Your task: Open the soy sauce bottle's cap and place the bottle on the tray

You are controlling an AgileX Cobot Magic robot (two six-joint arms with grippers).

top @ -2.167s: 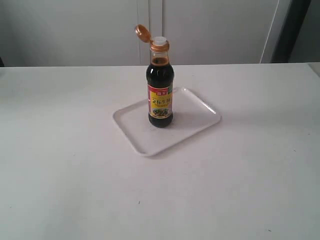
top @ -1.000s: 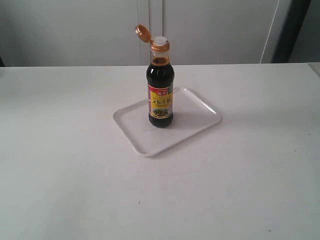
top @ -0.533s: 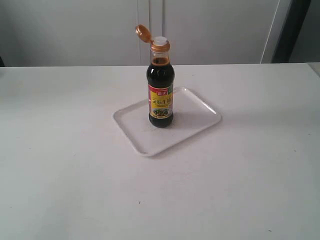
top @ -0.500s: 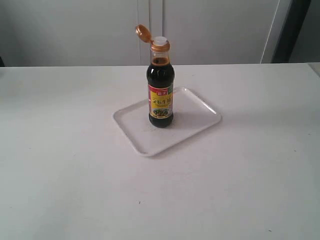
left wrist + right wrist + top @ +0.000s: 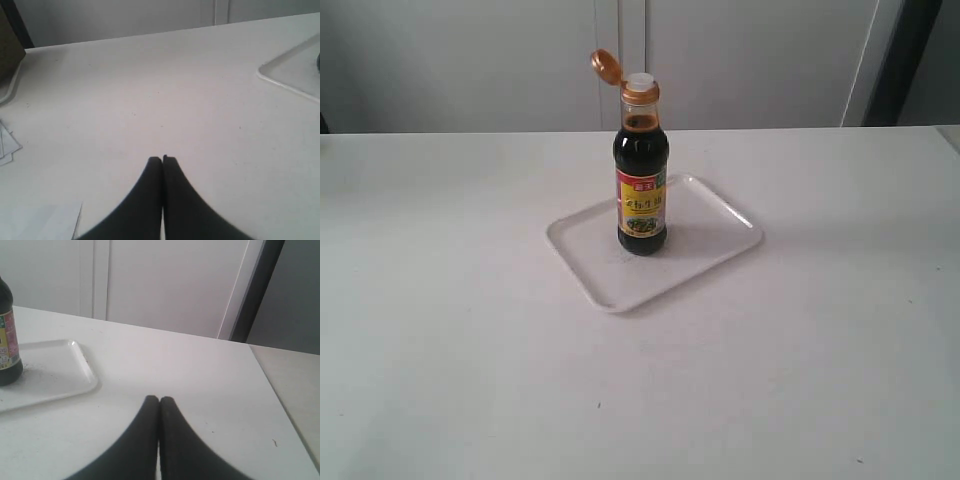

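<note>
The soy sauce bottle [image 5: 641, 190] stands upright on the white tray [image 5: 700, 250] in the middle of the table. Its copper-orange cap [image 5: 606, 66] is flipped open to the left, and the white spout [image 5: 640, 80] shows. Neither arm appears in the exterior view. My left gripper [image 5: 162, 159] is shut and empty over bare table, with a corner of the tray [image 5: 295, 75] far off. My right gripper [image 5: 159, 399] is also shut and empty, away from the bottle [image 5: 8, 347] and the tray [image 5: 55, 375].
White paper sheets [image 5: 7, 147] lie near my left gripper, and a dark object [image 5: 9, 50] stands at the table's corner. The table's right edge [image 5: 277, 405] runs close to my right gripper. A white wall and a dark post [image 5: 900, 60] stand behind.
</note>
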